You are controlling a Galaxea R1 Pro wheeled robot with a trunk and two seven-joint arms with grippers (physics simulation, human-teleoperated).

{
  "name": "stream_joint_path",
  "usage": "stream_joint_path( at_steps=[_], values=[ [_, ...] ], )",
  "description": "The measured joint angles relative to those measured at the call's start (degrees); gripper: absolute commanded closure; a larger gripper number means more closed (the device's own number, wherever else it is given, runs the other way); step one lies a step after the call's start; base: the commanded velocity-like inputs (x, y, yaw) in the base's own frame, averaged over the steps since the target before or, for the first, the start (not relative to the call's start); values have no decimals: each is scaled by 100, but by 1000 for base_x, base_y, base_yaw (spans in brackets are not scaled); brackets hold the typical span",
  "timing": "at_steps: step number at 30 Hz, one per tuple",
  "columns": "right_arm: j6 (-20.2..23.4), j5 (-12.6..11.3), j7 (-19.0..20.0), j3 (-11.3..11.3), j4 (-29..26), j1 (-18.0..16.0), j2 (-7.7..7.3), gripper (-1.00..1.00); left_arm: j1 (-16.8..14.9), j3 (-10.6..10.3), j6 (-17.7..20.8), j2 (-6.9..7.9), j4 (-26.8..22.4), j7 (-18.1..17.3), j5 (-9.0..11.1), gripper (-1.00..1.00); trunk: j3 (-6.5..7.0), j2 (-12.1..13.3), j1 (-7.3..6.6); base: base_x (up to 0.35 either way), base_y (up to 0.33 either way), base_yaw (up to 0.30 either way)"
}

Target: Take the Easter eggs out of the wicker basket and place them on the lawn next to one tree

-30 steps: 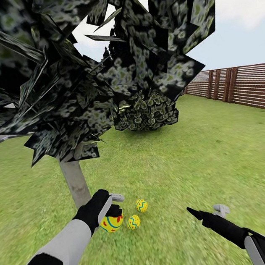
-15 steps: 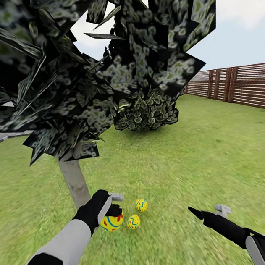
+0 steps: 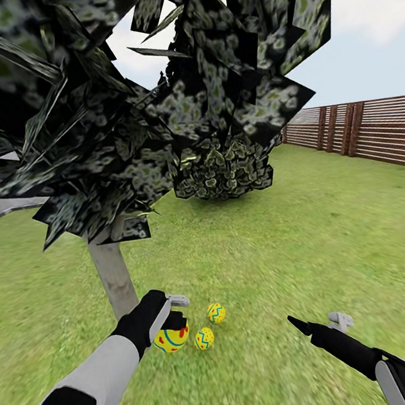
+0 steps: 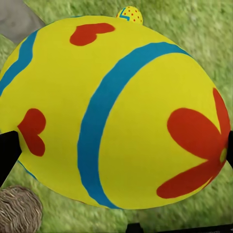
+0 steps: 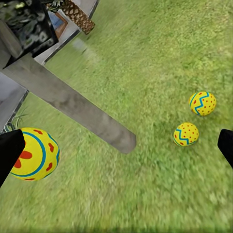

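Note:
My left gripper (image 3: 173, 329) is shut on a yellow Easter egg (image 3: 170, 340) with a blue band and a red flower, held low over the lawn (image 3: 287, 248) close to the tree's pale grey trunk (image 3: 113, 277). Seen from the left wrist, this egg (image 4: 116, 111) is huge between the two black fingertips (image 4: 7, 151). Two more yellow eggs with blue zigzags and red dots lie on the grass just right of it, one nearer (image 3: 204, 338) and one farther (image 3: 216, 312). My right gripper (image 3: 296, 322) hovers open to their right, holding nothing.
Dark speckled foliage (image 3: 115, 92) hangs low overhead. A brown slat fence (image 3: 373, 131) runs along the far right. A scaly palm trunk (image 5: 77, 14) stands beyond the tree. I cannot tell whether a brown woven-looking patch (image 4: 17, 211) is the wicker basket.
My right gripper has crept a touch to the right since a second ago. The left gripper, its egg and the two eggs on the grass have stayed put.

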Motion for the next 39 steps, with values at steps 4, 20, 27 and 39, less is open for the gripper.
stream_joint_path(
  at_steps=[4,20,27,39],
  values=[
    [-1,1,0,0,0,3,0,-100,0,-5,-2,0,-2,0,-4,100,-72,-161,88,0,0,0],
    [-12,-14,2,0,0,2,0,-100,0,-3,-3,5,-7,0,-9,100,-360,-803,440,0,0,0],
    [7,-24,54,0,-9,3,0,-100,0,0,-61,3,-5,0,-8,100,-486,-1085,594,0,0,0],
    [24,40,-18,14,241,-20,-24,-100,0,-8,-82,3,-7,-3,-4,100,-782,-1566,858,0,0,0]
  ],
)
